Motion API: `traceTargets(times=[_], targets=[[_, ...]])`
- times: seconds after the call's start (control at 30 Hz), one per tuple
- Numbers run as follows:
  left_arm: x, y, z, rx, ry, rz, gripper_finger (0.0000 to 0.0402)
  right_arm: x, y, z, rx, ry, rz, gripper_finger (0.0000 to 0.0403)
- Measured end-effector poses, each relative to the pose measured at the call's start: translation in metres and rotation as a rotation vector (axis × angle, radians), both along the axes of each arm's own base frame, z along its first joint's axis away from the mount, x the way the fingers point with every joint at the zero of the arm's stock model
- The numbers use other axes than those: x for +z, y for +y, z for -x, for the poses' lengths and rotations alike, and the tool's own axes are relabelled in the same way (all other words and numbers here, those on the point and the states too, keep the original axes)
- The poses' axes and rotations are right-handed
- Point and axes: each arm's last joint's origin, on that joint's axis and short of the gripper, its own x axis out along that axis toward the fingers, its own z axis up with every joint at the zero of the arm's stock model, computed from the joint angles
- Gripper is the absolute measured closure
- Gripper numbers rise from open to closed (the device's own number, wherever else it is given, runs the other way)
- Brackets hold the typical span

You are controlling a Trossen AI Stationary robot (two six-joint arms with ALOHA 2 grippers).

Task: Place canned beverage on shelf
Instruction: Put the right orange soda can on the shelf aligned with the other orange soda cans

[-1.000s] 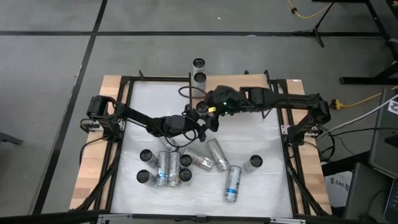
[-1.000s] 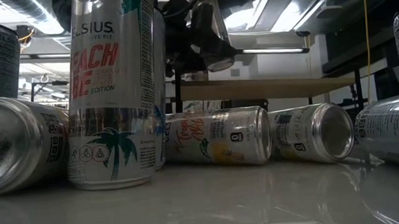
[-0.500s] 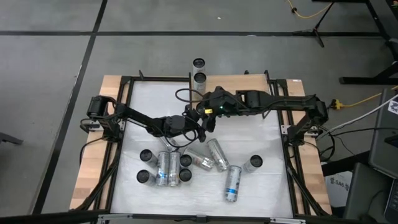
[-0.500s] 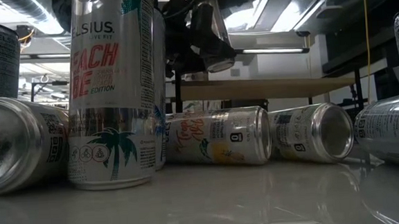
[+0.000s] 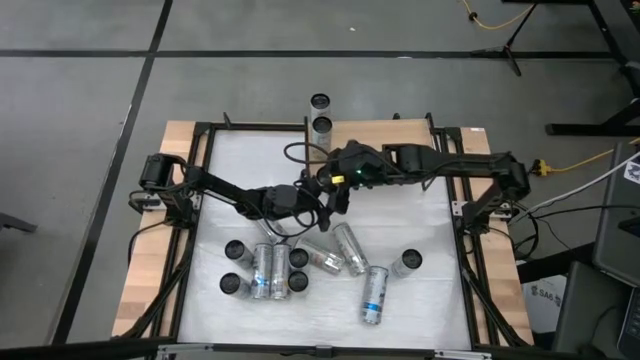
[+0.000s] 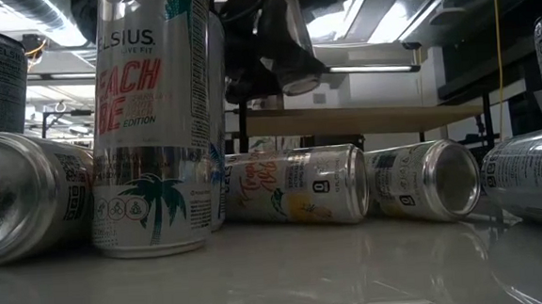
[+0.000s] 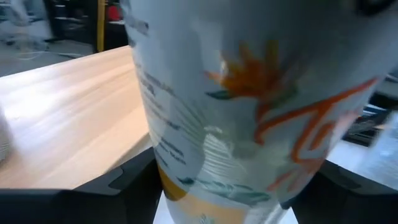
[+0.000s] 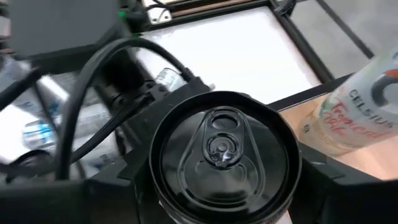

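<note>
Right gripper (image 8: 224, 205) fingers clench the black-topped can (image 8: 224, 158) from above; left gripper (image 7: 217, 199) fingers straddle it, grip unclear.

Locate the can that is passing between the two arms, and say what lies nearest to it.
In the high view the can sits mid-table where the left gripper and right gripper meet, just short of the shelf with two cans on it.

both end effectors meet mid-table w/ cans (image 5: 300, 265) scattered below, two cans (image 5: 320, 113) on shelf.
</note>
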Motion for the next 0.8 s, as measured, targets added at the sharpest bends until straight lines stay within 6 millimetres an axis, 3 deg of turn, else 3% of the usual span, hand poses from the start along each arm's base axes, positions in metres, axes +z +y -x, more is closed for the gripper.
traceTargets(times=[0.17, 0.63, 0.8], targets=[[0.000, -0.003, -0.001, -0.087, 0.000, 0.012, 0.0119, 0.009, -0.004, 0.010, 0.042, -0.015, -0.049, 0.0164], [-0.001, -0.003, 0.000, -0.123, 0.025, 0.014, 0.0119, 0.032, -0.022, 0.029, 0.088, -0.052, -0.087, 0.0161], [0.010, -0.004, 0.010, -0.154, 0.110, 0.021, 0.0118, 0.046, -0.031, 0.034, 0.111, -0.081, -0.037, 0.0160]])
